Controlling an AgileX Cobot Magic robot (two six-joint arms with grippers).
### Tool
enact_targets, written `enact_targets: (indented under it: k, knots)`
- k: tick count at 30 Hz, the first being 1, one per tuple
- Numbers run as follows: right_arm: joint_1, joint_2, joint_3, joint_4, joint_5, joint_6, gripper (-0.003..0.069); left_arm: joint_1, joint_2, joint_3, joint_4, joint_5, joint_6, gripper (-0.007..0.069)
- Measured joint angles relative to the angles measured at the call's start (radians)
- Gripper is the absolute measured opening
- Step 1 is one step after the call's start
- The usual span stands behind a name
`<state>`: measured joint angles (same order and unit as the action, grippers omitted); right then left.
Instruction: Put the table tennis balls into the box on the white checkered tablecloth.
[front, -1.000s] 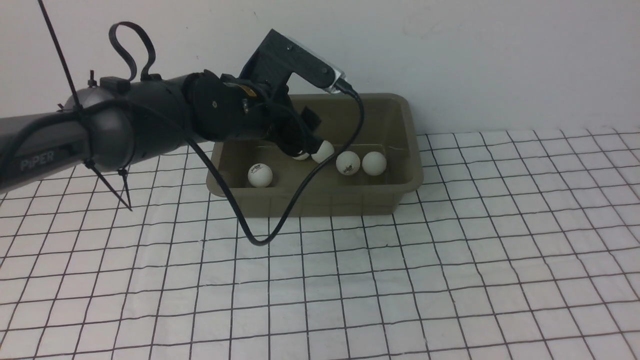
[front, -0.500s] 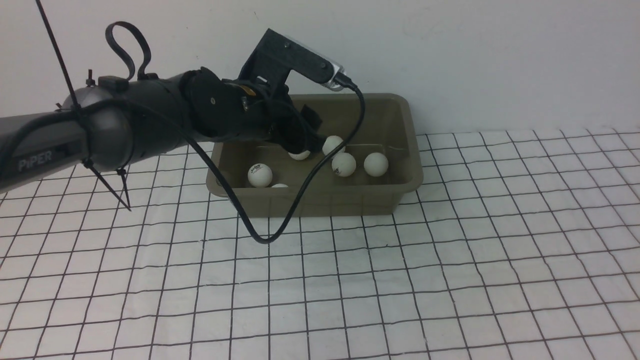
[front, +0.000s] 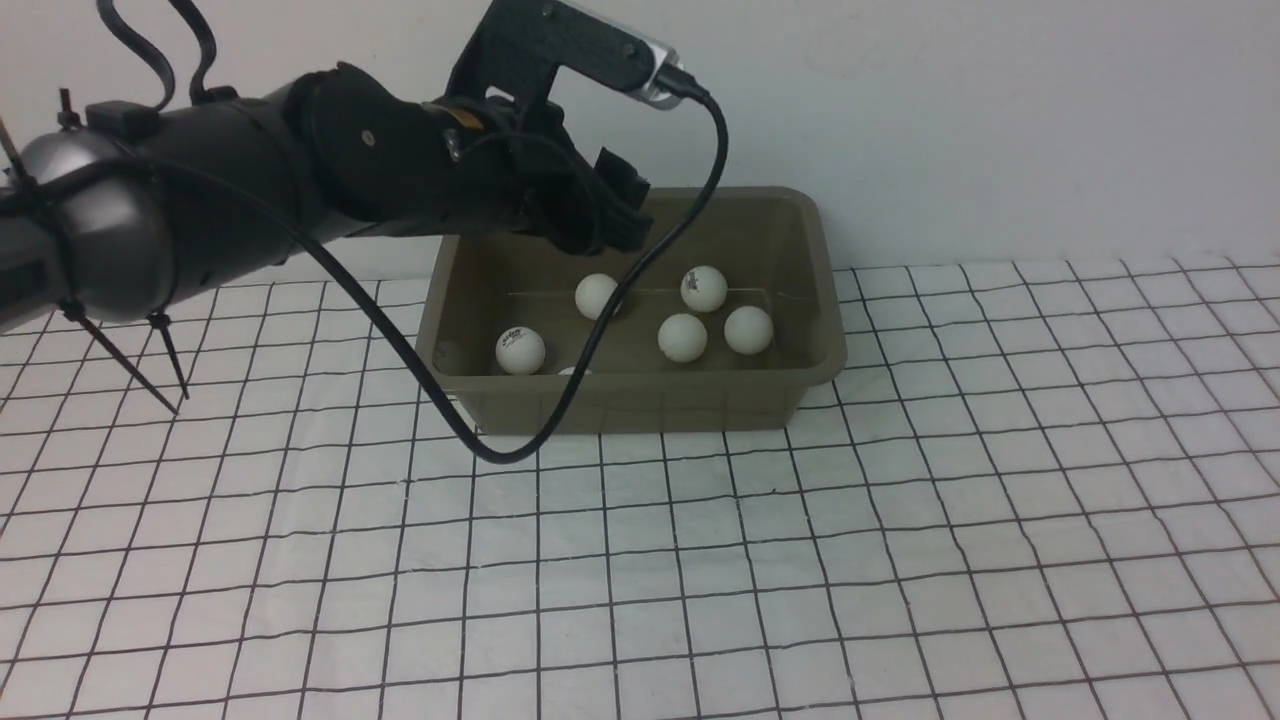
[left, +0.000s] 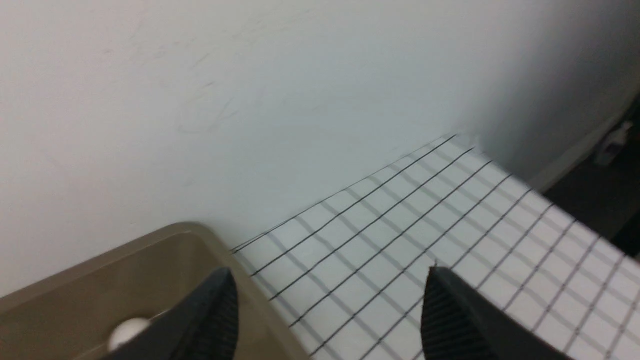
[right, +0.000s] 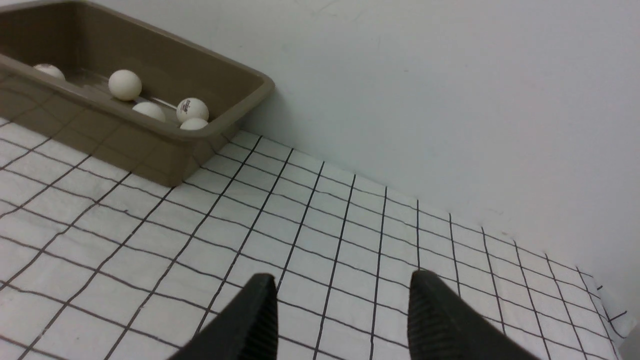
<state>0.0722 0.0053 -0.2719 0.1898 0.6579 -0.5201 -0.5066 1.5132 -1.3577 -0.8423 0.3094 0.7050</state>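
Risen since half a second ago: left gripper (front: 618, 212), lifted out of the box (front: 640, 395) and now hanging above its rear left part, fingers spread apart and holding nothing. Shifted too: two of the table tennis balls (front: 683, 337), rolled a little from their earlier spots on the box floor.

Nearest, spread across the whole foreground: the white checkered tablecloth (front: 800, 560), slightly wrinkled, bare of balls. In the right wrist view, right gripper (right: 342, 320) well above that cloth, well apart from the box, fingers parted around nothing.

Farther back, resting on the cloth close to the wall (front: 1000, 120): the olive-brown box. Inside it, six balls: one with a logo at the left front, a sliver of another just behind the front wall, a touching or nearly touching pair right of centre, and two more toward the back, one of them printed. A black cable (front: 560, 400) looping down from the wrist camera in front of the box.

In the left wrist view, dark finger pads (left: 450, 320) wide apart, the box's corner and one blurred ball by the left one.
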Motion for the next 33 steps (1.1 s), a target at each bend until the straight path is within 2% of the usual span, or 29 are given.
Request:
enact_targets:
  k: [10,15,19,21,27,30,33]
  knots:
    - [0.0,0.0,0.0,0.0,0.003,0.0,0.0335,-0.062,-0.019,0.0,-0.266,0.0,0.0,0.0447]
    - [0.0,0.0,0.001,0.002,0.004,0.0,0.0335,-0.061,-0.005,0.0,-0.321,-0.003,0.04,0.0447]
    - [0.0,0.0,0.001,0.004,0.004,0.0,0.0335,-0.061,-0.005,0.001,-0.319,-0.004,0.166,0.0447]
    - [0.0,0.0,0.001,0.004,0.004,0.0,0.0335,-0.061,-0.009,0.001,-0.313,-0.004,0.332,0.0447]
    - [0.0,0.0,0.001,0.004,0.004,0.0,0.0335,-0.06,-0.04,0.001,-0.32,-0.004,0.608,0.0447]
    - [0.0,0.0,0.001,0.004,0.004,0.0,0.0335,-0.046,-0.077,0.001,-0.343,-0.003,0.682,0.0447]
    - [0.0,0.0,0.001,0.004,0.004,0.0,0.0335,-0.01,-0.131,0.001,-0.349,-0.003,0.7,0.0447]
